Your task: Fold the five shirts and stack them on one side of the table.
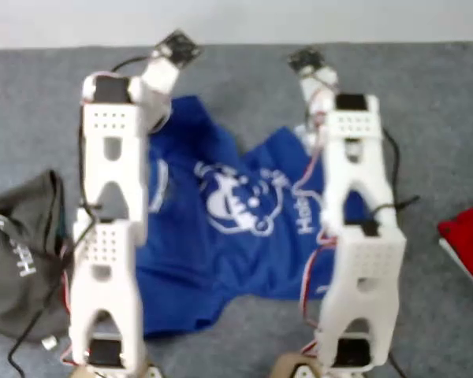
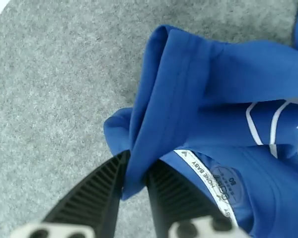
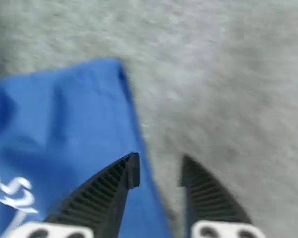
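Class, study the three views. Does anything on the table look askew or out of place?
Yes. The blue shirt lies rumpled and skewed between the arms, one bunched edge pinched in the left gripper, jaws shut. A dark shirt sits crumpled beside it, unfolded.

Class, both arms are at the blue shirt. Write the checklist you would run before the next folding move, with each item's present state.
1. Left gripper clamped on the blue shirt: ok.
2. Right gripper holding fabric: not ok, open astride the shirt's edge.
3. Blue shirt lying flat: not ok, rumpled.
4. Red shirt apart from it: ok.
5. Grey shirt apart from it: cannot tell, an arm hides the gap.
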Motion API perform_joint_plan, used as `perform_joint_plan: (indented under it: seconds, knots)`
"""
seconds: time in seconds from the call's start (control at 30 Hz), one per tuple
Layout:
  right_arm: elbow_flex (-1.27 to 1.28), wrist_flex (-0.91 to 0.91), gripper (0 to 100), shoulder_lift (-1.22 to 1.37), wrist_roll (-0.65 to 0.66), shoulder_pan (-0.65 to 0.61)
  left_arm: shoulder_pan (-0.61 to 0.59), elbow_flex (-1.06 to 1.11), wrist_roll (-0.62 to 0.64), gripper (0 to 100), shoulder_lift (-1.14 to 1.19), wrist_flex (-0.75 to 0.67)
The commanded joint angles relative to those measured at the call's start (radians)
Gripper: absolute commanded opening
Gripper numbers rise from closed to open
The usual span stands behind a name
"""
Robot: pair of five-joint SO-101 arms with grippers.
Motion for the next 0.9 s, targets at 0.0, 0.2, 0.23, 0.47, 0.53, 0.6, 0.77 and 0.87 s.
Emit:
perform_joint_plan:
  seconds: [0.0,0.2,0.23,0.47,0.53,0.6,0.77,0.87]
  knots:
    - [-0.055,-0.050,23.6,0.007,-0.057,-0.047,0.000,-0.039,-0.003,1,-0.008,0.028]
    - [-0.055,-0.171,23.6,0.077,-0.058,-0.110,0.000,-0.038,0.066,1,-0.005,0.028]
    - [-0.055,-0.191,23.6,0.091,-0.058,-0.116,-0.002,-0.039,0.072,1,0.002,0.028]
    - [-0.183,-0.226,23.6,0.240,-0.058,-0.122,-0.005,-0.041,0.074,1,0.049,0.028]
    - [-0.247,-0.225,23.5,0.300,-0.058,-0.120,-0.005,-0.042,0.074,1,0.052,0.028]
    - [-0.324,-0.202,23.4,0.358,-0.058,-0.122,-0.005,-0.042,0.074,1,0.051,0.028]
    - [-0.525,-0.105,17.4,0.507,-0.048,-0.120,-0.005,-0.042,0.074,1,0.051,0.028]
    - [-0.635,-0.033,10.3,0.565,0.037,-0.120,-0.005,-0.042,0.074,1,0.054,0.028]
